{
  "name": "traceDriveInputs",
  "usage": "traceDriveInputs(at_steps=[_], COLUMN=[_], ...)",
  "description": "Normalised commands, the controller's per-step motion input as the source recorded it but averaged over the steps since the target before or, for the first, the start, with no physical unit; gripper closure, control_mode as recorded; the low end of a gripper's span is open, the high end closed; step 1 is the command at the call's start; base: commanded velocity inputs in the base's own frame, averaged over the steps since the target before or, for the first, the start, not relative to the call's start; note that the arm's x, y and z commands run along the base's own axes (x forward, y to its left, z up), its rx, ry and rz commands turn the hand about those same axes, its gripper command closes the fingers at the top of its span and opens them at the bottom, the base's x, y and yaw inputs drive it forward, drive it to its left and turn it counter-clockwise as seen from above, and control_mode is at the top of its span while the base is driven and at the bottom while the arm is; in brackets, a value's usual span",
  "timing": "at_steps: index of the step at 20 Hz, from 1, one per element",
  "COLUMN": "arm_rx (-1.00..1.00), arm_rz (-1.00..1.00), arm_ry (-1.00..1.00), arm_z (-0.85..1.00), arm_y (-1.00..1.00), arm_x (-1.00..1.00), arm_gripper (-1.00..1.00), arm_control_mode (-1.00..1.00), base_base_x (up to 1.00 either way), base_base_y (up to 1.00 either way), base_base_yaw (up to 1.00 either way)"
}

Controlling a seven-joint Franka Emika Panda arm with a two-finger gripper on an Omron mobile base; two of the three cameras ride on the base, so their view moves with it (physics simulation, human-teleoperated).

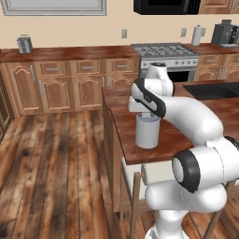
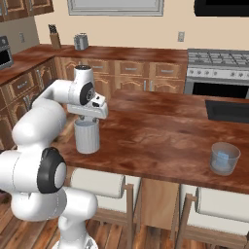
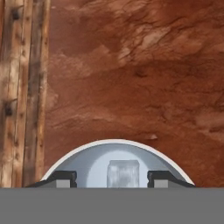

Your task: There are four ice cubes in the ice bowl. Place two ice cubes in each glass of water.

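Note:
My gripper (image 3: 112, 177) hangs straight over the mouth of the taller ribbed grey-white glass of water (image 1: 147, 132) (image 2: 87, 136), near the island counter's left front corner. The jaws are open. A pale ice cube (image 3: 123, 173) lies between the fingertips (image 3: 62, 176) with a gap on each side, down inside the glass's rim (image 3: 113, 142). The short blue-tinted glass of water (image 2: 224, 158) stands at the right front of the counter with an ice cube (image 2: 222, 157) in it. The ice bowl is out of view.
The island counter (image 2: 160, 131) ends just left of the ribbed glass, with wooden floor (image 3: 22, 109) beyond it. A dark sink (image 2: 228, 111) is set in the far right. White stools (image 2: 97, 184) stand under the front edge. A stove (image 1: 165, 51) stands behind.

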Motion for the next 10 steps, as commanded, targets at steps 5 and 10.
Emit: traceDriveInputs(at_steps=[5,10], arm_rx=[0.00,0.00], arm_rz=[0.00,0.00], arm_ry=[-0.01,0.00], arm_z=[0.04,0.00], arm_y=[0.00,0.06], arm_x=[-0.19,-0.11], arm_gripper=[-1.00,1.00], arm_control_mode=[-1.00,-1.00], base_base_x=[0.00,0.00], base_base_y=[0.00,0.00], base_base_yaw=[0.00,0.00])
